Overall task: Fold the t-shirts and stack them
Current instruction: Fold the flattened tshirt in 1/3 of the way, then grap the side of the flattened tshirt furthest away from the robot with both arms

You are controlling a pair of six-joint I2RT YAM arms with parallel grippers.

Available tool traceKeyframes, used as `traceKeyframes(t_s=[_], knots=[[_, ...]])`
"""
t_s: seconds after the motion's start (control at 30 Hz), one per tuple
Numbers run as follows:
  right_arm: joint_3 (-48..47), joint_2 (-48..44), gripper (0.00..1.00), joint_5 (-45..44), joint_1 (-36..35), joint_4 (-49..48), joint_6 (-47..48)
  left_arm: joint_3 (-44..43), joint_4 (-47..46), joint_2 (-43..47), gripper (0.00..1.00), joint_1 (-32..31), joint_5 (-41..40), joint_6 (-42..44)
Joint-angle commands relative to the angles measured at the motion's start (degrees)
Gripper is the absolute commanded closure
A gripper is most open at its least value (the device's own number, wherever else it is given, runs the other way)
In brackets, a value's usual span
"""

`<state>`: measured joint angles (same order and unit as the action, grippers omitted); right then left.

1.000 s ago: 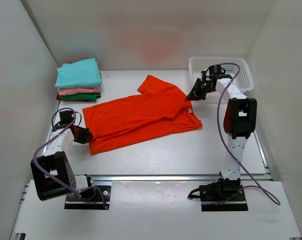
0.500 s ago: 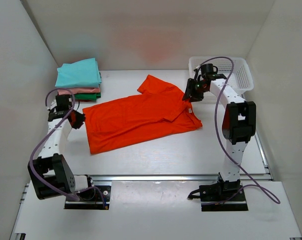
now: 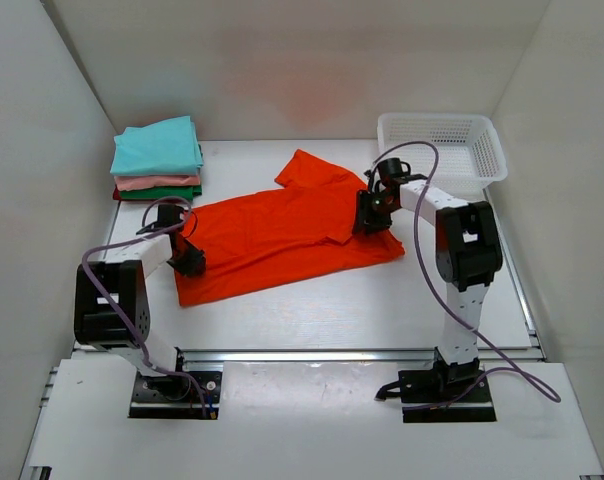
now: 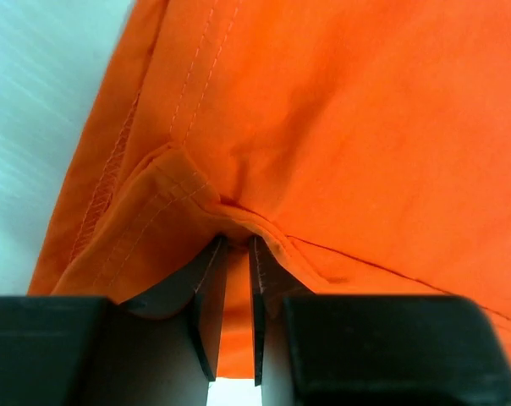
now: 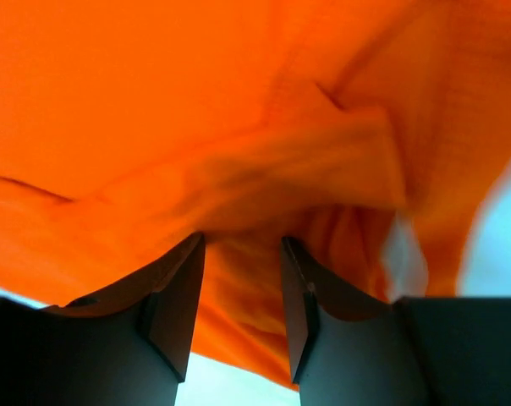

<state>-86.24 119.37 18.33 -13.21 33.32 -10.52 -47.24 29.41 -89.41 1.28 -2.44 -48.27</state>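
We see the orange-red t-shirt (image 3: pixel 282 235) spread flat across the middle of the white tabletop (image 3: pixel 332 300). Its collar end points to the right, and one sleeve sticks out toward the back.

The left end effector (image 3: pixel 190 262) sits low at the shirt's left edge, near the front corner of the hem. In the left wrist view its fingers (image 4: pixel 206 288) stand close together, and a small ridge of hem cloth lies at their tips, not yet pinched. The stitched edge curls up just beside them.

The right end effector (image 3: pixel 365 215) is down on the collar area at the shirt's right side. In the right wrist view, which is blurred, its two fingers (image 5: pixel 175 296) stand clearly apart. Rumpled orange cloth lies between and beyond them, and we see no grip on it.

The stack of folded t-shirts (image 3: pixel 157 165) rests in the back left corner, just behind the spread shirt. Teal is on top, then pink, then green, with a dark red edge at the bottom.

The white mesh basket (image 3: pixel 487 165) stands in the back right corner, near the right arm.
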Motion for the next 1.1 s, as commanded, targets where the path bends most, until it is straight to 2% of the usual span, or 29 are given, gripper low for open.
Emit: traceKeyframes(t_s=[0.0,0.23,0.37,0.43,0.6,0.7,0.8,0.87,0.93,1.07], knots=[[8.42,-3.79,0.61,-5.22,0.29,2.36,-0.02,-0.57,-0.14,-1.56,0.71,-0.14,-1.16,2.73],[25.57,-16.70,0.60,-5.94,-2.69,7.98,-1.69,2.50,1.61,2.47,0.69,0.04,-0.03,3.27],[30.60,-24.78,0.61,-6.11,-4.45,8.51,-4.14,3.74,4.60,7.74,0.69,-0.49,0.06,1.79],[31.30,-27.43,0.61,-6.46,-4.54,9.47,-4.85,2.08,7.23,9.94,0.69,-3.03,-0.46,0.73],[22.97,-34.72,0.60,-8.13,-3.14,15.45,-4.16,-10.12,9.53,13.73,0.70,-1.29,0.58,-0.95],[16.83,-34.74,0.61,-7.34,-1.56,13.36,-3.37,-16.37,8.13,11.72,0.70,1.79,0.15,-0.60],[11.45,-30.01,0.61,-6.37,0.29,8.27,-2.75,-18.84,3.66,6.54,0.71,2.85,0.76,1.51],[5.67,-25.52,0.61,-6.11,0.91,5.81,-1.96,-18.85,1.09,1.80,0.75,3.38,2.17,0.99],[1.71,-19.56,0.61,-5.67,1.26,2.91,-1.08,-17.37,-2.31,-1.11,0.78,2.42,6.90,0.72],[-7.26,-10.15,0.59,-5.05,1.26,-0.18,0.32,-14.73,-6.63,-5.33,0.81,0.22,7.36,-0.33]])
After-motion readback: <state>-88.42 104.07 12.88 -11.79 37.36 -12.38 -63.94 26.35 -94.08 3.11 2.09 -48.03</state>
